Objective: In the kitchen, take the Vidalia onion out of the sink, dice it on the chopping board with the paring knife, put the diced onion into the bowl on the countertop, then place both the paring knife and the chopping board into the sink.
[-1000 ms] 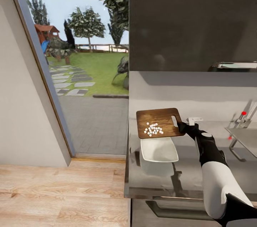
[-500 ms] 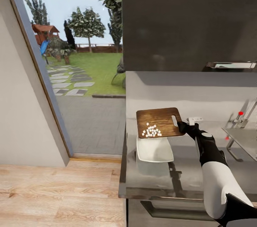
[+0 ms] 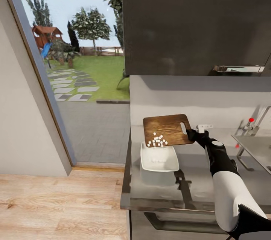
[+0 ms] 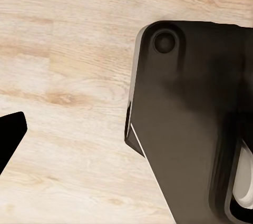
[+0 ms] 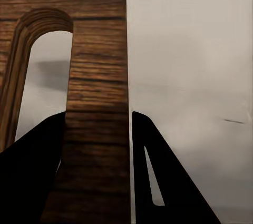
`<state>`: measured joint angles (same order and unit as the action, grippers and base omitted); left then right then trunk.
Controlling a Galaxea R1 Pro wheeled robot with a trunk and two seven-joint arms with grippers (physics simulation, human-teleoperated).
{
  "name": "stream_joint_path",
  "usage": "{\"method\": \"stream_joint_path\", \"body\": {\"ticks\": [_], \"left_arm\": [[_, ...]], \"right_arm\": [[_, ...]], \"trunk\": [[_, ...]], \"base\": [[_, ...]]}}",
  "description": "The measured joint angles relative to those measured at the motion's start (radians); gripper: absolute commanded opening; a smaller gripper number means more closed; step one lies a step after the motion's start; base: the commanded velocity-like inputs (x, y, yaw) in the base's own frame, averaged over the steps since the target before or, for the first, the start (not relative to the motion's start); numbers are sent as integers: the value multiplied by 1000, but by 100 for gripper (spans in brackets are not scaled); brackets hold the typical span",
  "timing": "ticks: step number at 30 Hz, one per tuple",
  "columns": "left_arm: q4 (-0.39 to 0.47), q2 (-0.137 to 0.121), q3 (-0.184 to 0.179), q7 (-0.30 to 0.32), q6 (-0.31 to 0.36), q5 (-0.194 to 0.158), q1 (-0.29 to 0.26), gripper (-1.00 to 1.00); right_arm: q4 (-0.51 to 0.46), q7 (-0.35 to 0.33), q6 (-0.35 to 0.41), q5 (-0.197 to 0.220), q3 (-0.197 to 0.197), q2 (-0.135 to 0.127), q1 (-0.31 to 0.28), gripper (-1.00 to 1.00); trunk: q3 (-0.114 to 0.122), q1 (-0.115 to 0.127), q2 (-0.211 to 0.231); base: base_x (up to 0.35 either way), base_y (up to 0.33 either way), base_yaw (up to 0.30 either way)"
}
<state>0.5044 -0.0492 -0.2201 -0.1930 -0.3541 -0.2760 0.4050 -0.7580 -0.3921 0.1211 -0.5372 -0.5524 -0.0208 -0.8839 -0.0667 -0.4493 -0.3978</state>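
My right gripper [image 3: 191,133] is shut on the handle end of the brown chopping board [image 3: 167,125], holding it in the air over the countertop [image 3: 195,183]. In the right wrist view the board's end strip [image 5: 97,103] sits between the two black fingers [image 5: 31,171], beside the slot hole. White diced onion pieces [image 3: 157,141] lie bunched at the board's lower edge, right above the white square bowl [image 3: 145,161]. A few pieces look to be in the bowl. The sink [image 3: 256,151] with its red-knobbed tap [image 3: 250,124] is at the right. The paring knife is out of view. The left gripper's finger [image 4: 8,139] hangs over wooden floor.
A dark wall cabinet [image 3: 195,21] hangs above the counter. Left of the counter's end, a glass door [image 3: 75,81] looks out on a garden. Light wood floor [image 3: 56,202] spreads at the lower left. The robot's dark body [image 4: 190,118] shows in the left wrist view.
The camera has moved, so the counter and bowl sit further left in the picture. The diced pieces have slid down to the board's lower edge, and the bowl now lies more directly under them.
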Motion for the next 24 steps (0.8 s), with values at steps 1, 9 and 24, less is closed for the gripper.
{"method": "stream_joint_path", "body": {"ticks": [1, 9, 24], "left_arm": [[0, 0, 0, 0, 0, 0, 0, 100], [0, 0, 0, 0, 0, 0, 0, 100], [-1, 0, 0, 0, 0, 0, 0, 100]], "right_arm": [[2, 0, 0, 0, 0, 0, 0, -100], [13, 0, -32, 1, -1, 0, 0, -100], [55, 19, -97, 0, -2, -29, 0, -100]], "trunk": [[0, 0, 0], [0, 0, 0], [0, 0, 0]], "base": [[0, 0, 0], [0, 0, 0], [0, 0, 0]]}}
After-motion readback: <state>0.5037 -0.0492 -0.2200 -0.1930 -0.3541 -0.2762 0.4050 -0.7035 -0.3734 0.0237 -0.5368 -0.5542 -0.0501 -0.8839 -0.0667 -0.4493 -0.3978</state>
